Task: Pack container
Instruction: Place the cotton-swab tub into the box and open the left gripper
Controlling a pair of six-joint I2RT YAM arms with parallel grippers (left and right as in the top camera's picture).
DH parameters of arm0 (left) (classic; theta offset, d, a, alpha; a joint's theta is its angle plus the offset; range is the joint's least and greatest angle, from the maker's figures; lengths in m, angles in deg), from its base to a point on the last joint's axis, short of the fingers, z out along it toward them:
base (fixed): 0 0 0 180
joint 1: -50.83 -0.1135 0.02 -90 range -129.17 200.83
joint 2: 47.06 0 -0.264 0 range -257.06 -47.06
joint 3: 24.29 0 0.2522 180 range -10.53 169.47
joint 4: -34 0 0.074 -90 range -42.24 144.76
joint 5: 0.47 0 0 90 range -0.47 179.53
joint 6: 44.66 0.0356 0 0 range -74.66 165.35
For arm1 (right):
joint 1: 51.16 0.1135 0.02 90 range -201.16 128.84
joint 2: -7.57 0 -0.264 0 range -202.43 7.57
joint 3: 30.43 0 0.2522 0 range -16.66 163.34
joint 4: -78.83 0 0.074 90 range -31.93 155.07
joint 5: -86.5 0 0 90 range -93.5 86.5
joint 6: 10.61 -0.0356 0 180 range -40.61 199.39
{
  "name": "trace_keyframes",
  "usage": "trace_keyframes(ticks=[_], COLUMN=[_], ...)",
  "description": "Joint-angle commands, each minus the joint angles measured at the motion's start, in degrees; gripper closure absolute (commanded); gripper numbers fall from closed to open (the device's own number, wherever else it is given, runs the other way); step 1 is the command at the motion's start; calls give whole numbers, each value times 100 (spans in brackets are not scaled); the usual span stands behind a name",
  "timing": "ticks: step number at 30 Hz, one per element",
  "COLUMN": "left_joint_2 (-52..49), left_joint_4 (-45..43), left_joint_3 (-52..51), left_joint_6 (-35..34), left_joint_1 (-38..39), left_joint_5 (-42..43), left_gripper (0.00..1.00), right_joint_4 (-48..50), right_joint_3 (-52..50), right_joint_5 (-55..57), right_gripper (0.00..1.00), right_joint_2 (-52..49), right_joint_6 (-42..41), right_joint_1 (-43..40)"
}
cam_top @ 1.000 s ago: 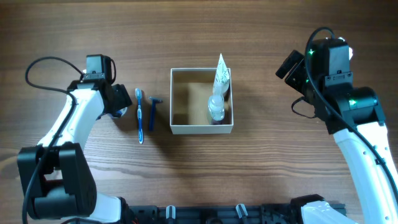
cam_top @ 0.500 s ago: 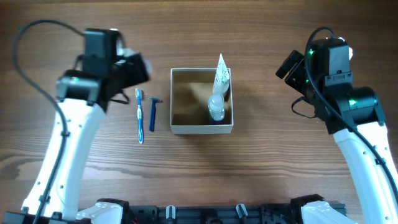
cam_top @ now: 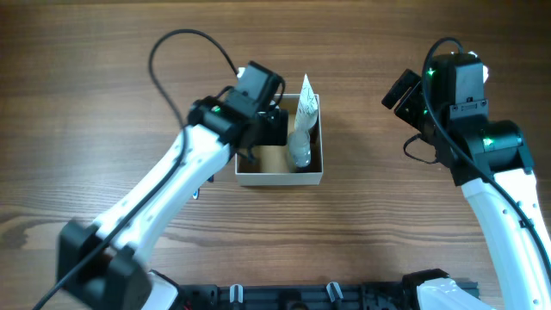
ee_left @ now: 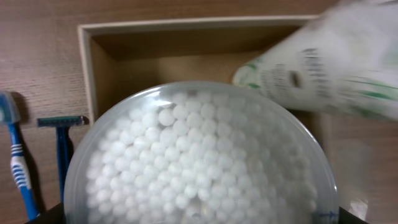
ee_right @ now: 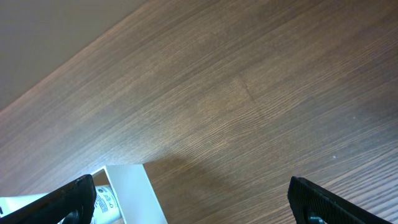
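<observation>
Left arm has swung in from left of the container point(cam_top: 280, 179); left fingers point(cam_top: 275, 129) now above it, clamped on the round jar point(ee_left: 199, 155); jar hangs over the container's free half beside the tube point(ee_left: 323, 68); release looks next; right fingers point(ee_right: 74, 196) spread wide, idle, right of the container; container mid-table.

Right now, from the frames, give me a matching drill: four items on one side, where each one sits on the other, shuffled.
Things:
1. toothbrush
2. razor
3. tube
4. jar

Places:
A. tilted inside the box, one end poking past the rim
B. on the table, the nearer of two to the box
C. in the air over the box, close under the left wrist camera
D. on the table, the farther of two from the box

Pairs: 1-D, 2-B, 3-A, 4-C
</observation>
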State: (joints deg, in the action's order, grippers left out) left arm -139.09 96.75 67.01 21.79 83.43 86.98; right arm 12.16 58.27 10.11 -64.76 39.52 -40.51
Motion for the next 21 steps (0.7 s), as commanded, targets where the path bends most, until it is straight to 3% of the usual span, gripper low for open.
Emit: trace_keyframes(ticks=[1,13,18,21], left_joint_2=[-857,-1718,-1716,-1707], left_joint_4=[-181,-809,-894,-866], left_joint_3=[37,37,37,37], left_joint_6=[-138,-133,-133,-136], left_joint_1=[4,7,9,9], left_joint_5=[-284,142,144,144], left_gripper=[33,23,6,2], right_joint_4=[0,0,0,0], right_joint_3=[48,48,48,48], right_joint_5=[142,142,142,142], right_gripper=[0,0,0,0], right_joint_2=[-63,-63,-63,-63], right_joint_6=[-76,-76,-79,-79], right_joint_1=[-20,-20,-20,-20])
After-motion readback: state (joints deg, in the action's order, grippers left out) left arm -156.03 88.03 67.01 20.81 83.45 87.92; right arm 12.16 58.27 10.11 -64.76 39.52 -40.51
